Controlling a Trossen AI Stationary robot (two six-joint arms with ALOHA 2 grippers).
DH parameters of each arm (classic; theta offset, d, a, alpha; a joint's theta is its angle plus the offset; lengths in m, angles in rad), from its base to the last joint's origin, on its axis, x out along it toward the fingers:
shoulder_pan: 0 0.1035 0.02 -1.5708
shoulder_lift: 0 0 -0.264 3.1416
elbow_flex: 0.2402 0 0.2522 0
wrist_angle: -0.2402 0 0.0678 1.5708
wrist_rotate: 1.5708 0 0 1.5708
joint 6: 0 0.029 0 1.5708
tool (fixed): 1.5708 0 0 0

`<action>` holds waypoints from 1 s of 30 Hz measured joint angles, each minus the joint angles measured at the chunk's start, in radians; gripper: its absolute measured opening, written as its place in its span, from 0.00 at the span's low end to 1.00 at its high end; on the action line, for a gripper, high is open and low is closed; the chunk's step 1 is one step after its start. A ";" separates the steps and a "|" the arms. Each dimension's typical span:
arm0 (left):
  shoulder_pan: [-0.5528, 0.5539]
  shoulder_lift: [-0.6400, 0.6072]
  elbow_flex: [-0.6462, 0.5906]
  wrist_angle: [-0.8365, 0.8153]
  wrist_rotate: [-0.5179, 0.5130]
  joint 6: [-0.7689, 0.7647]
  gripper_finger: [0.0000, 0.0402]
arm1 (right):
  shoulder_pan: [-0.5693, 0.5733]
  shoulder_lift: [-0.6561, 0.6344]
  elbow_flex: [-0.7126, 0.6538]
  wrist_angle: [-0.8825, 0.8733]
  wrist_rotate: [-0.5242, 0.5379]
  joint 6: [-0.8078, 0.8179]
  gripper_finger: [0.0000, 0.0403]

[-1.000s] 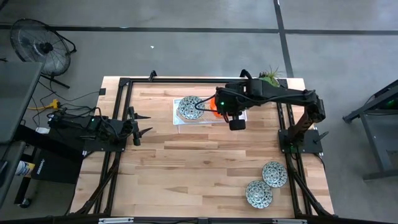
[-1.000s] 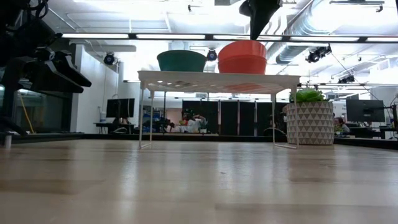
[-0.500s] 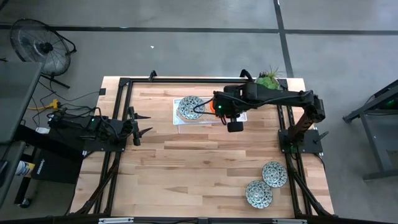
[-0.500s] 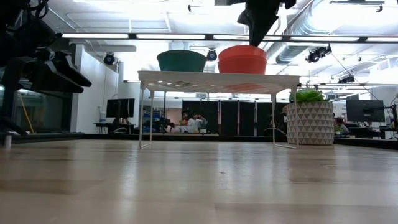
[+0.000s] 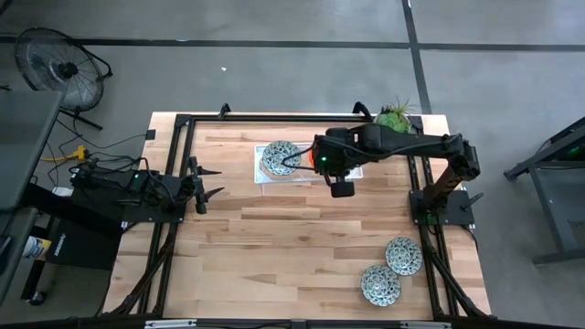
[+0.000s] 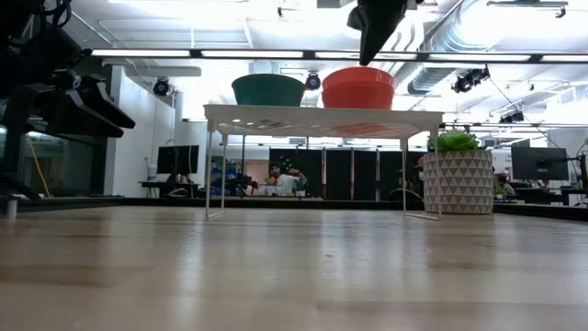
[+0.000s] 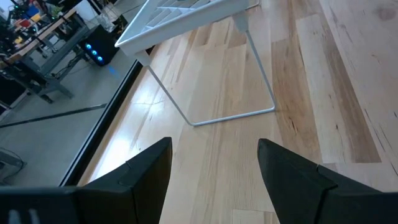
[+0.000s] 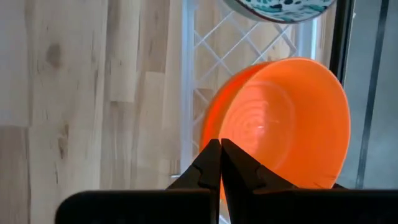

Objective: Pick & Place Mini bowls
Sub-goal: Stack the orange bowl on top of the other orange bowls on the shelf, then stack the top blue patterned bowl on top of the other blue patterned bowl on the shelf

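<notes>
Three small bowls are at the white wire rack (image 5: pixel 259 179) at the far middle of the wooden table (image 5: pixel 292 247): two bright orange plastic bowls (image 8: pixel 283 121) and a grey-and-white mosaic bowl (image 5: pixel 279 157); the rack lifts them clear of the boards, likely as the drop-off shelf; two orange bowls show, the upper one tilted inside the other. Right gripper (image 8: pixel 221 157) is at the upper orange bowl's near rim, fingers pressed together, pinching it; judged a held bowl. Left gripper (image 7: pixel 214 165) waits at the left table edge, fingers spread, empty, facing the rack's leg. Two more mosaic bowls (image 5: pixel 391 270) lie near the right front corner, touching or nearly so, well apart from the rack; probably next to fetch. Obstacles: pale patterned pot with green plant (image 6: pixel 457 178) stands just beside the rack's right end; the rack's thin legs and the mosaic bowl crowd any approach.
</notes>
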 joint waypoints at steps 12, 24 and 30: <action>0.000 0.000 0.000 0.000 0.000 0.000 0.58 | 0.000 0.015 -0.002 0.014 -0.042 0.021 0.00; 0.000 0.000 0.000 0.000 0.000 0.000 0.58 | 0.004 0.002 0.024 0.028 0.122 0.024 0.00; 0.000 0.000 0.000 0.000 0.000 0.000 0.58 | 0.052 -0.009 0.116 -0.114 0.145 0.148 0.00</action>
